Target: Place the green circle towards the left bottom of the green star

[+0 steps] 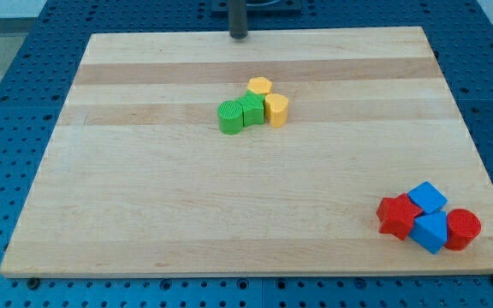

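Counting two green, two yellow blocks.

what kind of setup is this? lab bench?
Likely a robotics lab bench: a wooden board lies on a blue perforated table, my tip sits at the view's top edge, and small coloured blocks like the green circle wait for pushing.

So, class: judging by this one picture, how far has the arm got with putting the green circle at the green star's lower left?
Looks done: the green circle sits touching the green star, on its left and slightly lower. In hand: nothing; my tip stands at the board's top edge, clear of all blocks. Left: at most a small nudge downward.
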